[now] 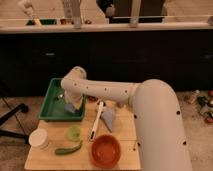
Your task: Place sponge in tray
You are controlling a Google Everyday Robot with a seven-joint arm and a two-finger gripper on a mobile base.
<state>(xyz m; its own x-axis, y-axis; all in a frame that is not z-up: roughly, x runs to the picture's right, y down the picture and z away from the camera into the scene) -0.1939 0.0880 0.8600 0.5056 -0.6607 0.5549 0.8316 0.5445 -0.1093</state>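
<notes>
The green tray [50, 106] sits at the back left of the wooden table. My arm reaches from the right over the table, and my gripper [68, 100] hangs over the right part of the tray. The small blue sponge [73, 108] is right under the gripper, low inside the tray by its right wall. I cannot tell whether the sponge rests on the tray floor or hangs from the gripper.
A grey-blue triangular piece [109, 119] and a white long-handled tool [96, 121] lie mid-table. An orange bowl [105, 150] stands at the front. A green pepper [68, 149], a small green cup [74, 131] and a white round cup [39, 138] are front left. A dark counter runs behind.
</notes>
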